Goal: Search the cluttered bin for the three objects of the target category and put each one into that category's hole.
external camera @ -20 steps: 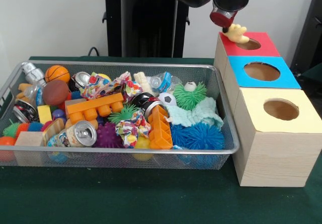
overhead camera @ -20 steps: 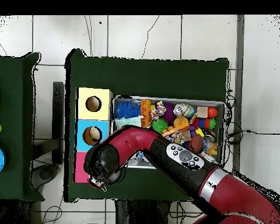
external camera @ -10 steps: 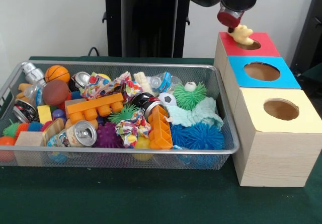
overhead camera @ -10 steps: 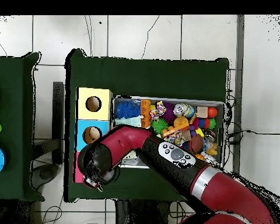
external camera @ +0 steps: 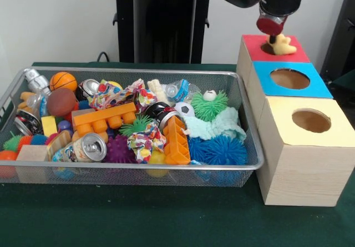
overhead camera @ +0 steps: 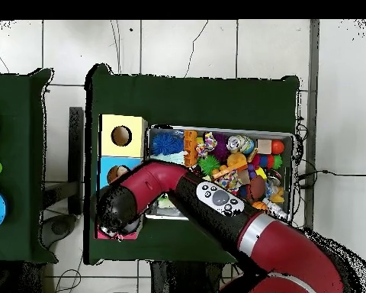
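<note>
The gripper (external camera: 273, 33) is at the top right of the front view, directly above the red-topped box (external camera: 252, 50). It is clenched on a small yellow toy (external camera: 282, 45), which looks like a soft figure with little stubs (I cannot tell exactly what it is). The toy hangs from the tip of the gripper and lies over the right part of the round hole (external camera: 267, 48) in the red top; whether it touches the rim, I cannot tell. The fingers themselves are hidden behind the red end of the gripper and the toy.

In the overhead view the red and black arm (overhead camera: 209, 200) covers the red box almost fully, so the gripper and the toy are not visible there.

Next to the red box stand a blue-topped box (external camera: 288, 80) and a yellow-topped box (external camera: 310, 122), all three in one row and touching each other. Both of their holes are open and nothing lies over them.

To the left of the boxes is the wire bin (external camera: 138, 172), full of mixed things: an orange building block (external camera: 104, 118), a drink can (external camera: 89, 147) lying on its side, a small basketball (external camera: 63, 80), a blue spiky ball (external camera: 219, 150), a green spiky ball (external camera: 209, 107), a little soccer ball (external camera: 184, 109) and a pale green cloth (external camera: 222, 126). The bin stands just beside the row of boxes on the green table cover (external camera: 166, 219).
</note>
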Motion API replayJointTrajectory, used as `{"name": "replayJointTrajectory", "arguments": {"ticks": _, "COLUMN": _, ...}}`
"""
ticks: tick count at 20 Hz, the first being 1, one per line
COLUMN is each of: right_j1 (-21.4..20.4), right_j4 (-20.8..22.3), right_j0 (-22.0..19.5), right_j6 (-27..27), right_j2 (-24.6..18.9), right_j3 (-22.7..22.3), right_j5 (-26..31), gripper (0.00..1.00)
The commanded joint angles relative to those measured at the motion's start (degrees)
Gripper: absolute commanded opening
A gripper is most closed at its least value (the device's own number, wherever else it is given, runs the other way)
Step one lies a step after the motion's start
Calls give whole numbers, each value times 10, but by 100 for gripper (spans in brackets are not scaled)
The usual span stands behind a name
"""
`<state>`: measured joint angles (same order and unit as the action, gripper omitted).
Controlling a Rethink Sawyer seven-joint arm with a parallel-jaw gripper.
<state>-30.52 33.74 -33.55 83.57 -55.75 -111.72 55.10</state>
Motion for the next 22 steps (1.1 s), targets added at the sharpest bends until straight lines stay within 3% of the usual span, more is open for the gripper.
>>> {"name": "replayJointTrajectory", "arguments": {"ticks": 1, "right_j1": 16, "right_j4": 79, "right_j0": 14, "right_j6": 30, "right_j2": 34, "right_j3": 96, "right_j5": -170, "gripper": 0}}
{"name": "replayJointTrajectory", "arguments": {"ticks": 5, "right_j1": 12, "right_j4": 89, "right_j0": 18, "right_j6": 34, "right_j2": 44, "right_j3": 102, "right_j5": -183, "gripper": 0}}
{"name": "replayJointTrajectory", "arguments": {"ticks": 16, "right_j1": 5, "right_j4": 179, "right_j0": 27, "right_j6": 43, "right_j2": 80, "right_j3": 82, "right_j5": -254, "gripper": 0}}
{"name": "replayJointTrajectory", "arguments": {"ticks": 22, "right_j1": 7, "right_j4": 154, "right_j0": 28, "right_j6": 41, "right_j2": 95, "right_j3": 77, "right_j5": -237, "gripper": 0}}
